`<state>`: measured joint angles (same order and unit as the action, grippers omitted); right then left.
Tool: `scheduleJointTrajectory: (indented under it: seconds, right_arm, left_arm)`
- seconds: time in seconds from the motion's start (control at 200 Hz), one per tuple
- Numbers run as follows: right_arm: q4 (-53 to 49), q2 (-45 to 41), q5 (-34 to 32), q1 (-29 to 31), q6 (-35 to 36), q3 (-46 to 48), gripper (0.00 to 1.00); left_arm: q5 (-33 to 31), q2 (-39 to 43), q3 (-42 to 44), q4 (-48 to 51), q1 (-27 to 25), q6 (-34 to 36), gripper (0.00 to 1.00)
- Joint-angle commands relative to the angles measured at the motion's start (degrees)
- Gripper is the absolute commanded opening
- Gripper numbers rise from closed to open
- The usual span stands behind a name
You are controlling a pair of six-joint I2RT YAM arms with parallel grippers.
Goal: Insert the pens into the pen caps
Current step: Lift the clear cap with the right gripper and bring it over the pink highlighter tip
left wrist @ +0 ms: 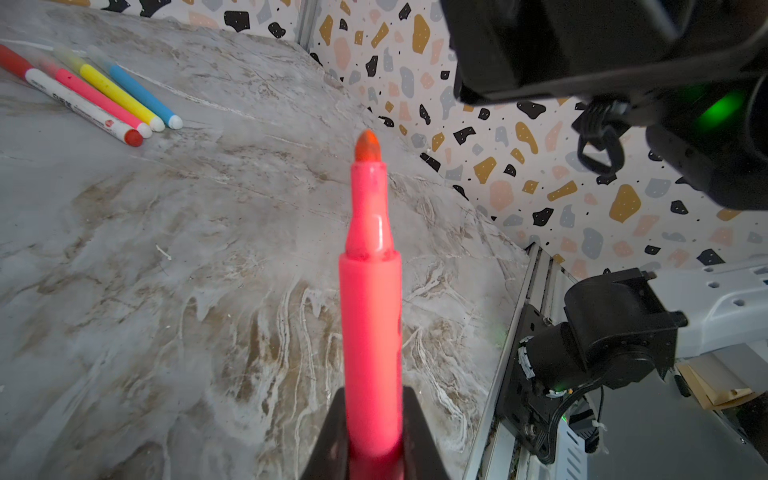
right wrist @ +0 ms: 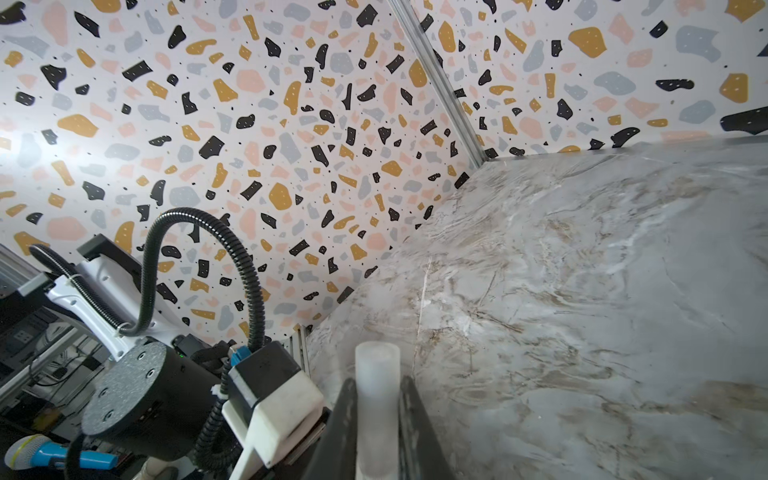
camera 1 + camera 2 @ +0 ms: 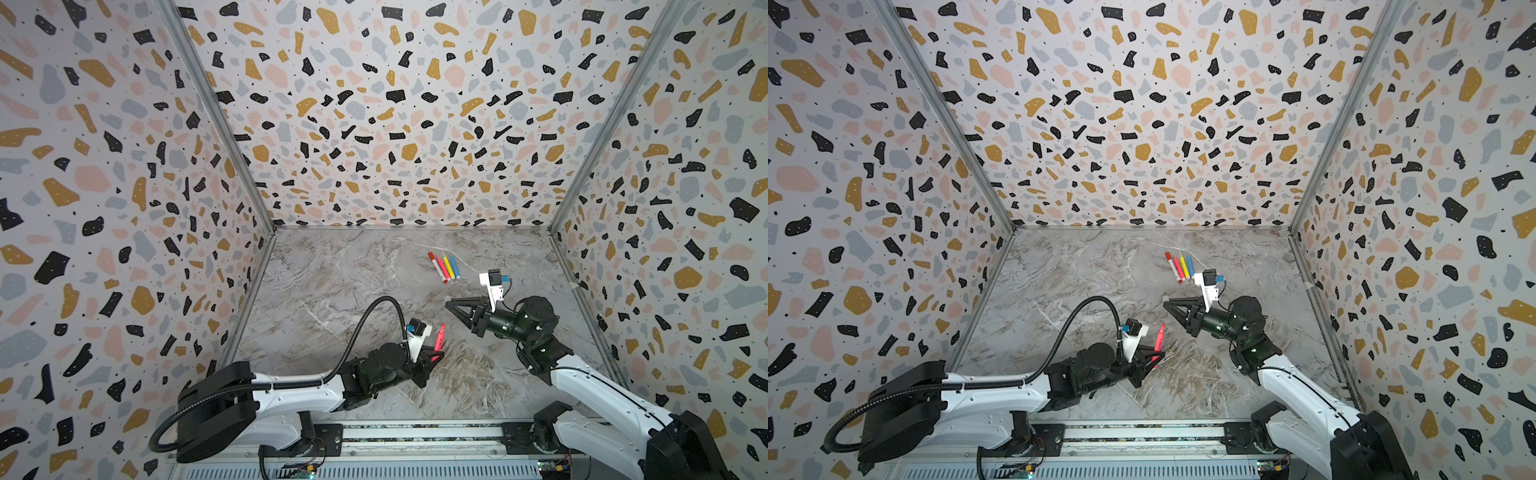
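Tabletop with four markers in a row.
Left fingers clamp an uncapped neon-pink marker aloft; right fingers pinch a frosted cap, apart from it.

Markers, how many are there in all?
5. Four lie side by side on the marble table: white-and-red, pink, yellow, blue. The fifth, neon pink, is in the left arm's jaws. None seems hidden.

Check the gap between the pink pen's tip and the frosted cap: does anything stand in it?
Nothing visible does. The left tool holds the pink pen, the right tool holds the frosted cap, and only bare tabletop shows between them.
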<state>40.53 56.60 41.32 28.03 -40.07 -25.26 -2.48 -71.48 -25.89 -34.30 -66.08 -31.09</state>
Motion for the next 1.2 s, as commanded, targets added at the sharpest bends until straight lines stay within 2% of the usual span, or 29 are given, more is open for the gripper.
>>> scheduleJointTrajectory:
  seconds: [0.0,1.192]
  right_arm:
    - [8.36,-1.20,0.61,0.35,-4.65,1.20,0.08]
    - [16.16,2.37,-1.95,3.61,-7.99,3.65,0.09]
  left_arm:
    - [-1.26,0.47,-1.94,-4.62,-0.36,-0.89,0.01]
    - [-1.22,2.84,-3.64,-3.97,-0.45,-0.81,0.01]
